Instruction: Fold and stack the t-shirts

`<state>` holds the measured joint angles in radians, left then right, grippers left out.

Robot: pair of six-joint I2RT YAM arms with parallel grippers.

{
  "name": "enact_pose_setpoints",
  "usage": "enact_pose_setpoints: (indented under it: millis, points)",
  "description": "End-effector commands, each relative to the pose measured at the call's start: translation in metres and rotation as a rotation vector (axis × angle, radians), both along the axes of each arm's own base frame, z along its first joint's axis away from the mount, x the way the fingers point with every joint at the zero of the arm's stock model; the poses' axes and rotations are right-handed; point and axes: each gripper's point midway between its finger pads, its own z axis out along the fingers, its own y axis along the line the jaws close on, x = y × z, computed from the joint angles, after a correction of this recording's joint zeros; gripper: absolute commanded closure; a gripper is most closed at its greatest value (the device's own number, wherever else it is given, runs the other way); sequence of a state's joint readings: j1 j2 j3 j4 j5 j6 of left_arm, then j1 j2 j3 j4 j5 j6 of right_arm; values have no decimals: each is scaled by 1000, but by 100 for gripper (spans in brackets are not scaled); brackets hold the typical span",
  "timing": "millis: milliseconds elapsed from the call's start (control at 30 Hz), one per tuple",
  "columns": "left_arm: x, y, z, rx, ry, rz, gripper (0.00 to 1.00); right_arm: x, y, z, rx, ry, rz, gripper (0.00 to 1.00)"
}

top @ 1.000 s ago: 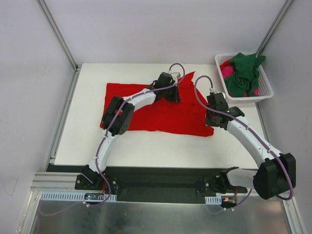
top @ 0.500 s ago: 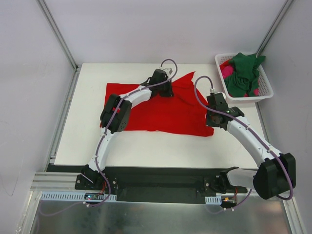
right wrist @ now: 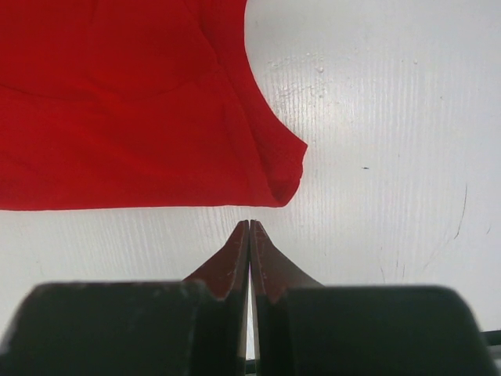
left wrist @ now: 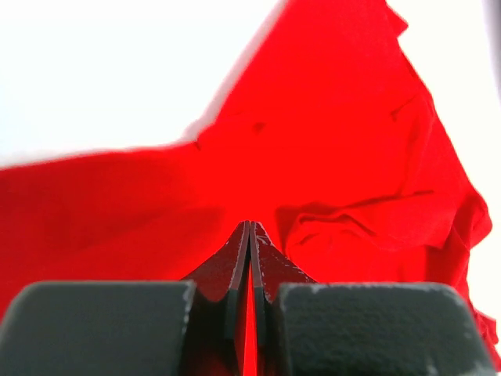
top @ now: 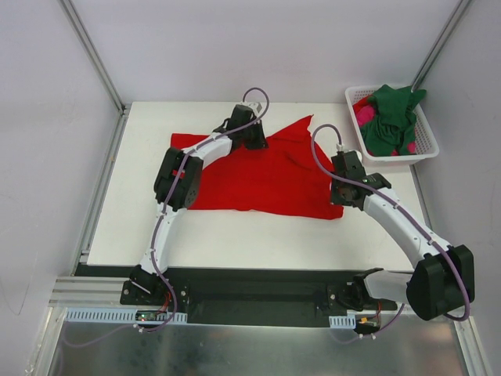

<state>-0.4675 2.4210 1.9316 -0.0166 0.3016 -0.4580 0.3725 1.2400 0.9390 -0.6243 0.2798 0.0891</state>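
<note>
My left gripper point(left wrist: 250, 229), closed and empty, moves near the far hem of the red shirt point(top: 270, 180) spread toward the far edge of the tabletop point(top: 235, 235), and my right gripper point(right wrist: 249, 227) is closed and empty just off its right edge, so I should move low and slow to lay the cloth flat.

White-shelled left arm point(top: 160, 235) and right arm point(top: 395, 213) carry bulky black joint housings point(top: 178, 176) and looping purple cables point(top: 316, 149); each gripper's dark wedge-shaped fingers point(left wrist: 227, 274) taper to thin tips.
</note>
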Motion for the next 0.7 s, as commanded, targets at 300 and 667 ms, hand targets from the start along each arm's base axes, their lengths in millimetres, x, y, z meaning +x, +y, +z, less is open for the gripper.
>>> enact_pose_setpoints:
  millis: [300, 667]
  points:
    - [-84, 50, 99, -79, -148, -30, 100, 70, 70, -19, 196, -8, 153, 98]
    - [-137, 108, 116, -33, -200, 26, 100, 138, 108, -29, 240, -7, 193, 99]
